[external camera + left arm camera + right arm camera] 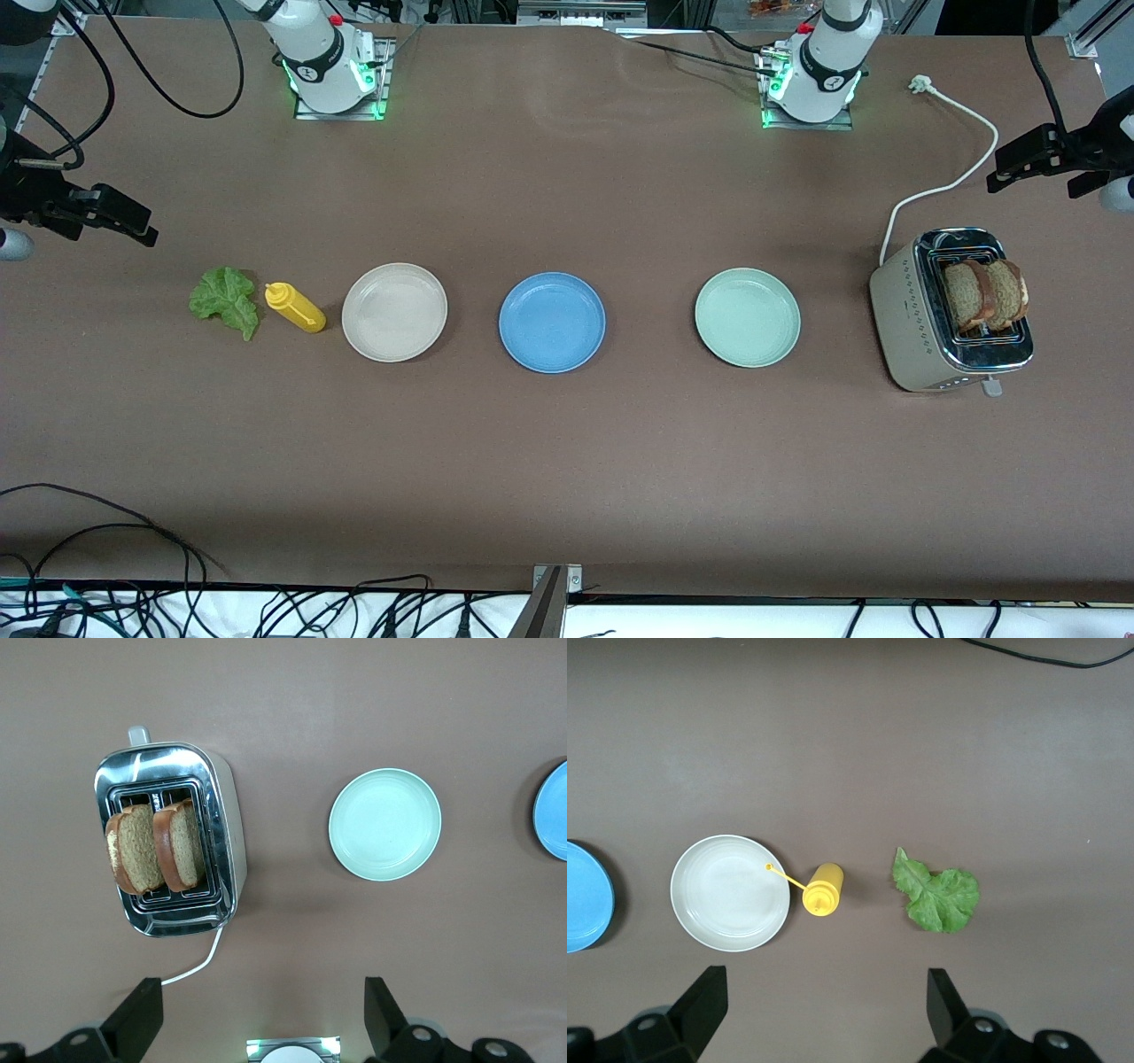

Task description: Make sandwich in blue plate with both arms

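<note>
Nothing of the sandwich had been assembled yet. The blue plate (552,322) sat bare in the middle of the row of three dishes, with the beige plate (394,312) beside it toward the right arm's end of the table and the pale green plate (747,317) beside it toward the left arm's end. Both slices of toast (985,295) stood upright in the slots of the toaster (948,310), well apart from the blue plate at the left arm's end. The lettuce leaf (225,301) lay flat on the table at the right arm's end, just beside a yellow squeeze bottle (295,307) standing upright (its nozzle pointing toward the beige plate). By my reading every step remained — a slice onto the blue plate, the leaf on it, then the second slice on top.

The left gripper (1032,159) hung in the air over the table near the toaster, its fingers (142,1014) spread wide and holding nothing. The right gripper (111,213) hovered over the table near the lettuce — likewise wide open and empty, touching nothing. Each arm seemed placed to fetch the ingredient at its own end.
</note>
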